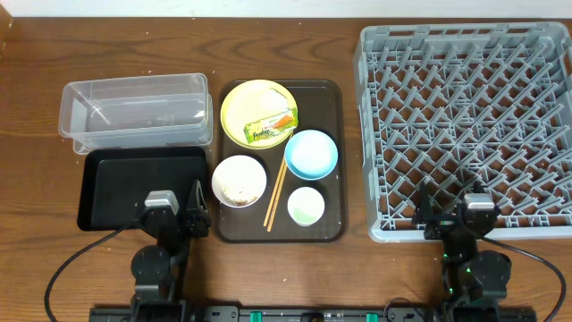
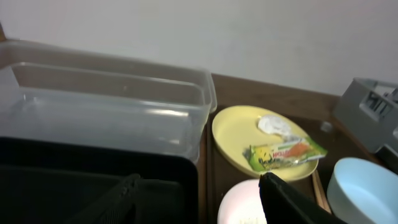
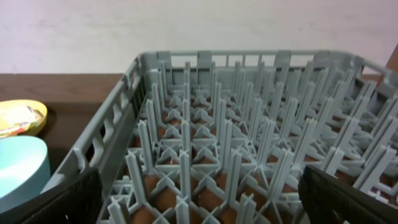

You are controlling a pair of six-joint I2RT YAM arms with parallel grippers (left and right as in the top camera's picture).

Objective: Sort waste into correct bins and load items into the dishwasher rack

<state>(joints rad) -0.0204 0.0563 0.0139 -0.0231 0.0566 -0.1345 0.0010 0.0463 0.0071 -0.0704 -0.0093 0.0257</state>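
- L gripper point(image 1: 175, 209): sits over the near-right corner of the black tray point(image 1: 112, 183). Fingers partly apart and nothing between them in the L wrist view point(image 2: 200, 200). Empty.
- R gripper point(image 1: 450, 211): sits over the near edge of the dishwasher rack point(image 1: 465, 116). Fingers spread wide point(image 3: 205, 208), holding nothing.
- Clear tub point(image 1: 134, 112): far-left on the table point(image 1: 36, 54), just behind the black tray. Long sides approx. touching. No contents seen in either.
- Brown serving tray point(image 1: 339, 134): centre, between the bins and the rack. Carries all items below.
- Yellow plate point(image 1: 243, 105): far-left of the serving tray. Snack wrapper point(image 1: 272, 126) lies on its near-right part.
- White lump on the plate behind the wrapper point(image 2: 272, 124), ID not possible.
- Blue bowl point(image 1: 311, 152): upright, just near-right of the plate. Looks empty.
- White bowl point(image 1: 239, 181): near-left of the serving tray, with rice grains point(image 1: 239, 190) inside.
- Cup point(image 1: 306, 207): upright, near-right, in front of the blue bowl.
- Chopsticks point(image 1: 275, 197): flat on the tray between the white bowl and the cup, angled toward the blue bowl.
- Rack: right side of the table, pegs upright, no items loaded.
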